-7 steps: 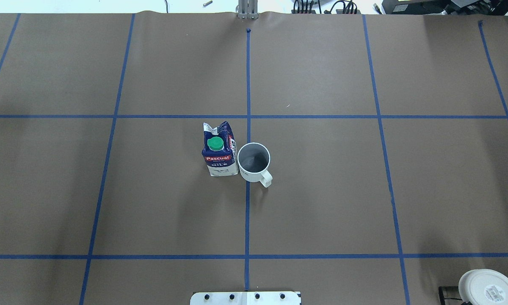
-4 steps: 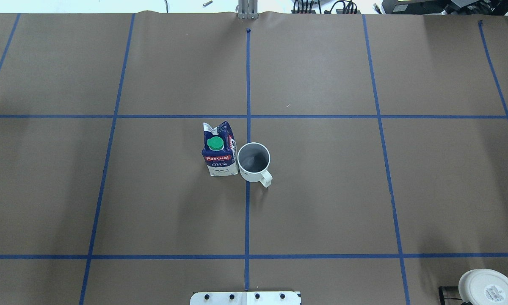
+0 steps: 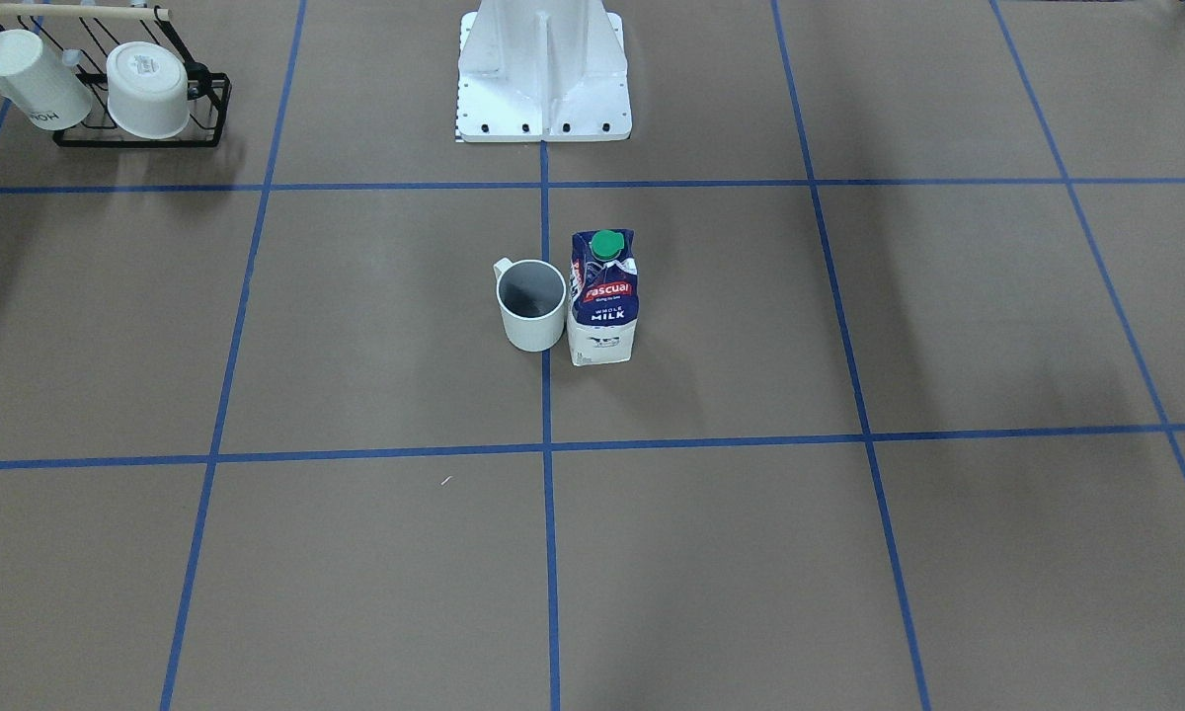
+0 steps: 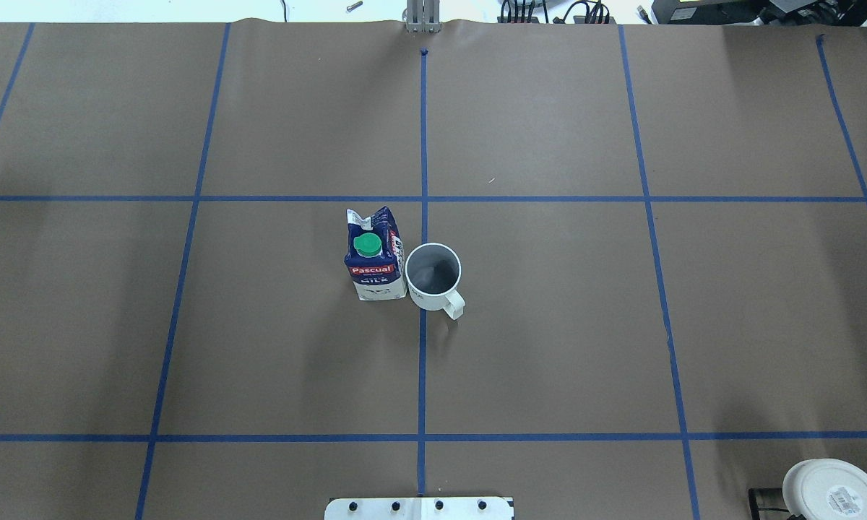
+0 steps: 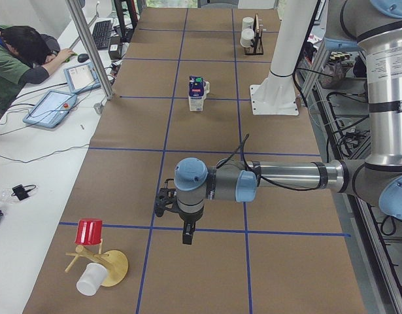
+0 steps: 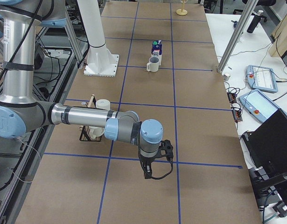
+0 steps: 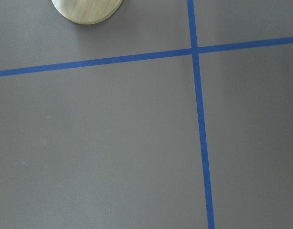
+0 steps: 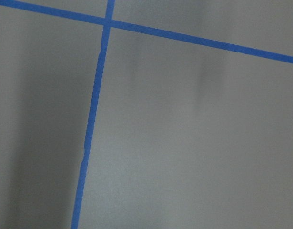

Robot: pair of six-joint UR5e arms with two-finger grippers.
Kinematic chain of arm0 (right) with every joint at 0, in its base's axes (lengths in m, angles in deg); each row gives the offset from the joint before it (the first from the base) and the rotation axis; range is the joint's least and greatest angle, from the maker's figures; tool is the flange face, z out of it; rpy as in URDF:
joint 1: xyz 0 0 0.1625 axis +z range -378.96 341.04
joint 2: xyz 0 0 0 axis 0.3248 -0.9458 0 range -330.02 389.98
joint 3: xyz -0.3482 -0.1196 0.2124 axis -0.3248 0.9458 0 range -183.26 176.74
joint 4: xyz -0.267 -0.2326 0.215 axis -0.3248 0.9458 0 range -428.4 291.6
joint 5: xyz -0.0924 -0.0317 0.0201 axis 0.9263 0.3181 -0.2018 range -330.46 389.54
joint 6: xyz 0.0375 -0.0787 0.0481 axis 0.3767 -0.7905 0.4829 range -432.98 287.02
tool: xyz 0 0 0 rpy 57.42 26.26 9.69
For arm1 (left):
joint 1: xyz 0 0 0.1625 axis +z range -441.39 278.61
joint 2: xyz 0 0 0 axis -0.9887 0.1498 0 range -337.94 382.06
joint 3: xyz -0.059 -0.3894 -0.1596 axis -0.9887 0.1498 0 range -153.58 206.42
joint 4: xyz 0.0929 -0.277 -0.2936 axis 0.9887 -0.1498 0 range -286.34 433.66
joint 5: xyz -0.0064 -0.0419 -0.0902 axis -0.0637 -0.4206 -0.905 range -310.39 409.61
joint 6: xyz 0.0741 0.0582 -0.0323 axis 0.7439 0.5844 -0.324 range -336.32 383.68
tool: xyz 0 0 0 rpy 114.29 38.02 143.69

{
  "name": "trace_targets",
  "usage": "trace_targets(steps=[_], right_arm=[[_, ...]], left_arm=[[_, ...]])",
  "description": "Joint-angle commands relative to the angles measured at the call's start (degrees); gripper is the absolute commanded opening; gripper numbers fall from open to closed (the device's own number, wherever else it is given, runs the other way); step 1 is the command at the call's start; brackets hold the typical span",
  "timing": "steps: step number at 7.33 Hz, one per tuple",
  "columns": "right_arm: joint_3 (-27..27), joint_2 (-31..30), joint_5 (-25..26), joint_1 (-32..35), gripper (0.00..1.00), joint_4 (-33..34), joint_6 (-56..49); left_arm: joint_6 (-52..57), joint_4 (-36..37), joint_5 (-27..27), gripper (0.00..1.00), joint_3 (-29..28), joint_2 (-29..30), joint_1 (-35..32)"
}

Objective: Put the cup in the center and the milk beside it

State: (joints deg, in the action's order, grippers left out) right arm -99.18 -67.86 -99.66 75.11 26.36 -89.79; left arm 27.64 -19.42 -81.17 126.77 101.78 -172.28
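Observation:
The plain white cup (image 4: 433,278) stands upright on the blue tape line in the center (image 4: 491,303) of the brown table, its handle toward the robot. The milk (image 4: 373,260), a navy and white carton with a green cap, stands upright close against the cup on the robot's left. Both also show in the front view, cup (image 3: 531,314) and milk (image 3: 602,301). The left gripper (image 5: 165,201) hangs over the table's left end, far from both. The right gripper (image 6: 167,150) hangs over the right end. I cannot tell whether either is open or shut.
A black rack (image 3: 138,133) holds two other white mugs near the robot base (image 3: 543,74). A wooden stand (image 5: 112,267) with a red cup and a white cup is by the left gripper. An operator (image 5: 24,52) sits at the side desk.

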Motion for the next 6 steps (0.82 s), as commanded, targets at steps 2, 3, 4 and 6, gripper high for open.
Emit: trace_targets(steps=[2, 3, 4, 6], right_arm=[[-2.42, -0.34, -0.26, 0.41, 1.00, 0.16, 1.16], [-2.60, -0.16, -0.69, 0.41, 1.00, 0.16, 4.13], [-3.21, -0.07, -0.79, 0.33, 1.00, 0.07, 8.33], [-3.75, -0.16, -1.14, 0.32, 1.00, 0.07, 9.25]], left_arm=[[0.00, 0.09, 0.00, 0.99, 0.20, 0.00, 0.02], [0.00, 0.17, 0.00, 0.99, 0.11, 0.00, 0.02], [0.00, 0.26, 0.09, 0.99, 0.11, -0.09, -0.07], [0.00, 0.35, 0.00, 0.99, -0.06, -0.09, -0.07]])
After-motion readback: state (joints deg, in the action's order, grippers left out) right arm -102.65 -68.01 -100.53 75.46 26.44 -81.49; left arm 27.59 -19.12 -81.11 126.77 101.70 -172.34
